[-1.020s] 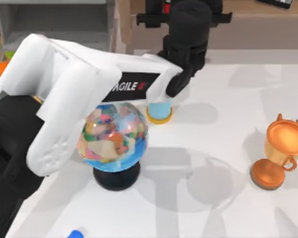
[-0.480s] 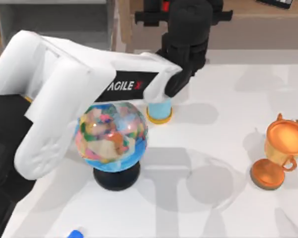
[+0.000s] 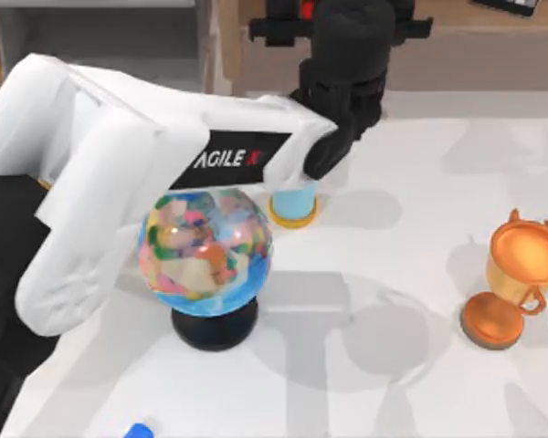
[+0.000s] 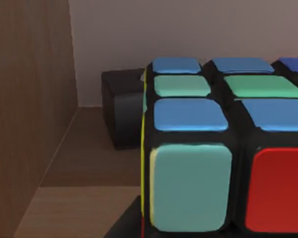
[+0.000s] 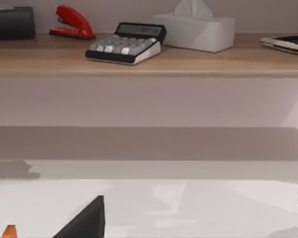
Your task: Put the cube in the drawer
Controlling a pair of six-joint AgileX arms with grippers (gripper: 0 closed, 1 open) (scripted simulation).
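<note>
Because the small puzzle cube [image 4: 223,148] with blue, green and red stickers sits close before the left wrist camera, the left gripper [image 3: 333,151] probably holds it near the grey drawer [image 3: 100,41], though I cannot tell its jaw state.

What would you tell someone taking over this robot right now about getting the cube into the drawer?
Left gripper: over the brown shelf at the table's far edge. The cube is right in front of its wrist camera; whether it is gripped is unclear.
Right arm: its wrist view faces the shelf from farther back.
Drawer: top view's upper left, open.
Done: cube not yet in the drawer.
Left: confirm the grip, carry the cube leftward to the drawer, release.
</note>
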